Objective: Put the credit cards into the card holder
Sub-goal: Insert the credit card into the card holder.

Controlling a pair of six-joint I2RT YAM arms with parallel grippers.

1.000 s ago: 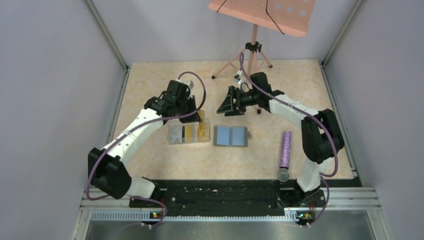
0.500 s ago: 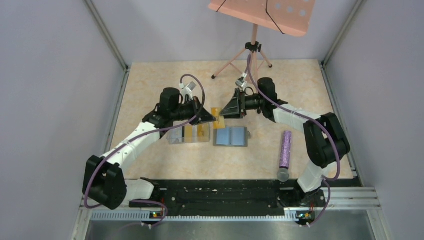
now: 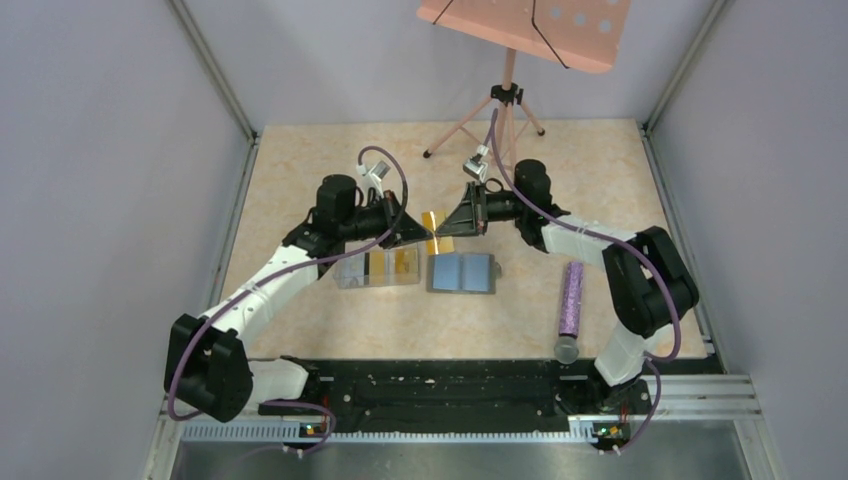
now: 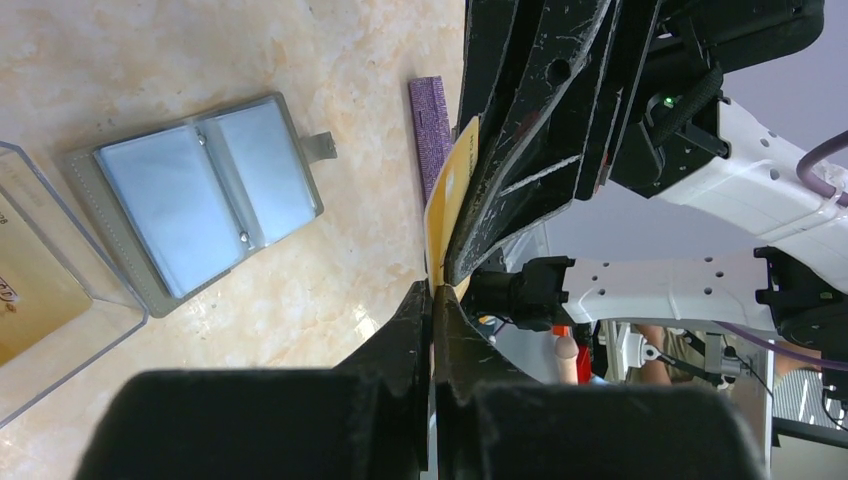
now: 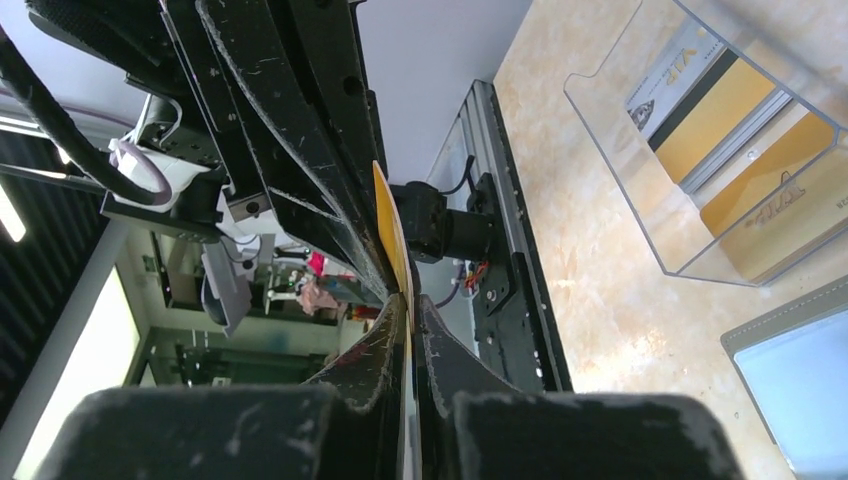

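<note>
— What is found at the left?
— A clear box [image 3: 345,272] is set on the table [image 3: 300,170]. Credit cards [image 3: 390,264], orange and yellow, are kept in its right half, and one whitish face is shown among them.

— And beside it?
— The left pincer [image 3: 426,238] is seen closed tight on an orange card [image 3: 430,220]. The card is held in the air, off the table. In the top view it is seen just past the box's right end.

— Is the card gripped from one side only?
— No. It is clamped as well by the right pincer [image 3: 441,231], whose jaws are pressed shut on the opposite edge. The two sets of tips are brought almost together.

— Where is the holder placed?
— The card holder [image 3: 462,272] is laid open and flat just right of the box, near it but apart. Two blue-grey pocket pages are turned upward.

— Further right?
— A purple tube [image 3: 571,298] is laid lengthwise, well apart from the holder.
</note>
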